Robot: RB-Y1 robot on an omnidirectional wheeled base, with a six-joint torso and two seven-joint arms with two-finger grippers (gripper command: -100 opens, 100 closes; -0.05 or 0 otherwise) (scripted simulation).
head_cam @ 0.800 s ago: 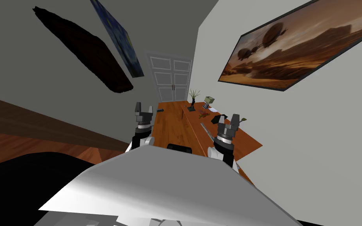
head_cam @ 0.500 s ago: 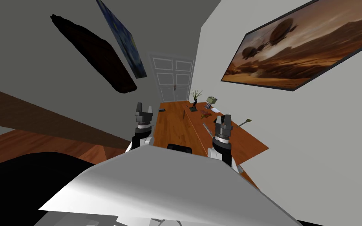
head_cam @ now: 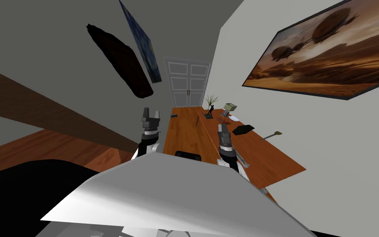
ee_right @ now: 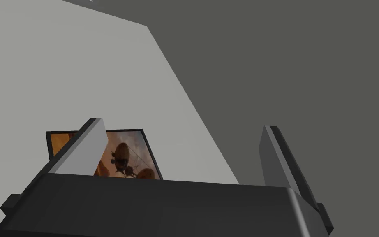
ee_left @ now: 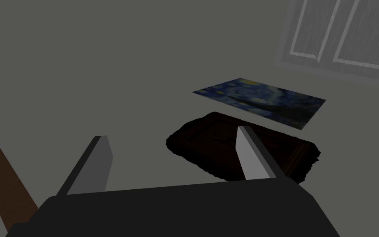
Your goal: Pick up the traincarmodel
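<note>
A small reddish-brown object (head_cam: 225,121), which I take for the train car model, lies on the long wooden table (head_cam: 266,158) by the right wall, too small to make out in detail. My right gripper (head_cam: 222,128) is raised over the table's near edge, still well short of that object; in the right wrist view its fingers (ee_right: 82,148) stand open and hold nothing, the gripper (ee_right: 183,123) aimed at the wall. My left gripper (head_cam: 151,113) is raised to the left of the table, open and empty (ee_left: 170,133).
On the table stand a potted plant (head_cam: 210,100), a dark figurine (head_cam: 210,112), a small box-like lamp (head_cam: 229,108), a flat black object (head_cam: 242,129) and a brush (head_cam: 271,134). A white double door (head_cam: 188,82) closes the far end. Wooden floor (head_cam: 182,133) runs beside the table.
My view has swung, so the table now stretches further to the right. My right gripper has moved left and turned edge-on. The left gripper has kept its place.
</note>
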